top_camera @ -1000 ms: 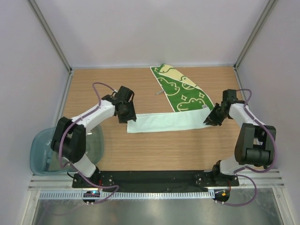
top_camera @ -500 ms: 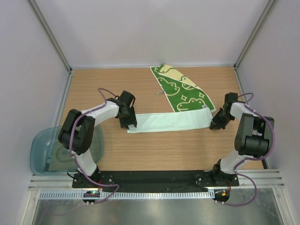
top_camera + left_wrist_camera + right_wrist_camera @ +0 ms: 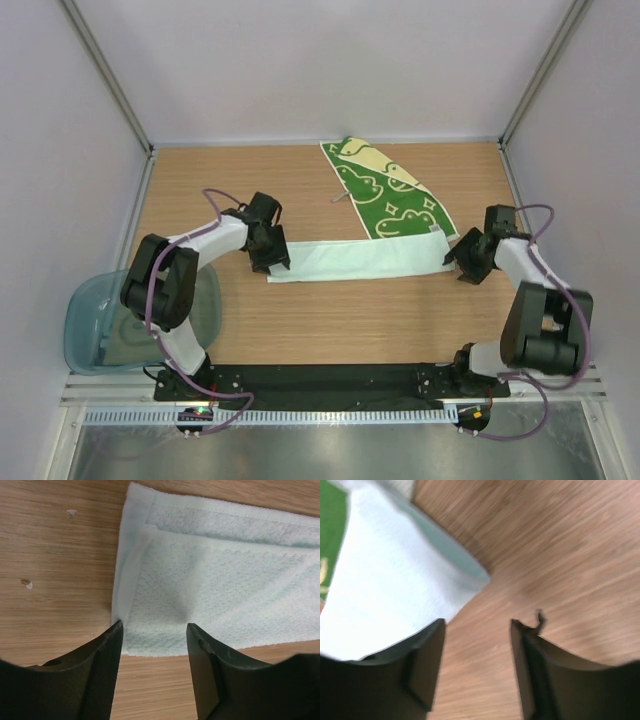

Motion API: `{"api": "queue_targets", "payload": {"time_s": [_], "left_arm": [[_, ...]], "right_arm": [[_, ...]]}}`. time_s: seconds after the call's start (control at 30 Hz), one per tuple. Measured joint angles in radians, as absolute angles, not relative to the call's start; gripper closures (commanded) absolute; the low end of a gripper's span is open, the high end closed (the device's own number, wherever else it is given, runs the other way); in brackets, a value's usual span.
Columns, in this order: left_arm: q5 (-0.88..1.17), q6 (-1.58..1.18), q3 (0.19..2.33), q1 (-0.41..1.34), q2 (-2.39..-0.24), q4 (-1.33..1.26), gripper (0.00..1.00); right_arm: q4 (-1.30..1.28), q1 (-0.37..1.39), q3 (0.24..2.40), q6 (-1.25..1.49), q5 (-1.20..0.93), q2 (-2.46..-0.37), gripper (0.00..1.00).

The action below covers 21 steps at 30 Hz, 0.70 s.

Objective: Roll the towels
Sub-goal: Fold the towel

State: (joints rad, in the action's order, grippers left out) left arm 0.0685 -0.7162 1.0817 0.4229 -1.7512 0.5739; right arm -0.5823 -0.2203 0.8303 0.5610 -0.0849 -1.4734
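Neither is rolled yet: the mint towel (image 3: 355, 260) lies flat, its ends just ahead of the parted, empty left fingers (image 3: 100, 670) and right fingers (image 3: 422, 665), the green towel (image 3: 385, 195) flat beyond them.

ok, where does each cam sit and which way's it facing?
Top external: above and behind the bases, looking down on the table; both arms, green towel, bin show.
Left wrist: on the left arm, looking down past the left claw at the mint towel's left end.
Right wrist: on the right arm, looking down past the right claw at its right corner.
Shared: all show the mint towel.
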Motion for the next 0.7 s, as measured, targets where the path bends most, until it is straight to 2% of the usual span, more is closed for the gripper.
{"api": "queue_targets", "payload": {"time_s": [0.03, 0.07, 0.17, 0.3, 0.47, 0.7], "left_arm": [[0.068, -0.712, 1.085, 0.422, -1.751, 0.581, 0.41], [0.067, -0.702, 1.090, 0.422, -1.751, 0.590, 0.38], [0.061, -0.683, 1.115, 0.422, -1.751, 0.638, 0.36], [0.057, -0.642, 1.196, 0.418, -1.749, 0.728, 0.35], [0.044, -0.582, 1.278, 0.417, -1.707, 0.780, 0.34], [0.040, -0.514, 1.279, 0.416, -1.663, 0.830, 0.34]], "right_arm": [[-0.566, -0.220, 0.788, 0.569, -0.105, -1.395, 0.28], [-0.559, -0.220, 0.757, 0.579, -0.123, -1.322, 0.26], [-0.545, -0.220, 0.735, 0.591, -0.150, -1.221, 0.27], [-0.495, -0.220, 0.712, 0.609, -0.161, -1.244, 0.32], [-0.458, -0.220, 0.651, 0.639, -0.170, -1.286, 0.44], [-0.374, -0.220, 0.635, 0.657, -0.166, -1.327, 0.45]]}}
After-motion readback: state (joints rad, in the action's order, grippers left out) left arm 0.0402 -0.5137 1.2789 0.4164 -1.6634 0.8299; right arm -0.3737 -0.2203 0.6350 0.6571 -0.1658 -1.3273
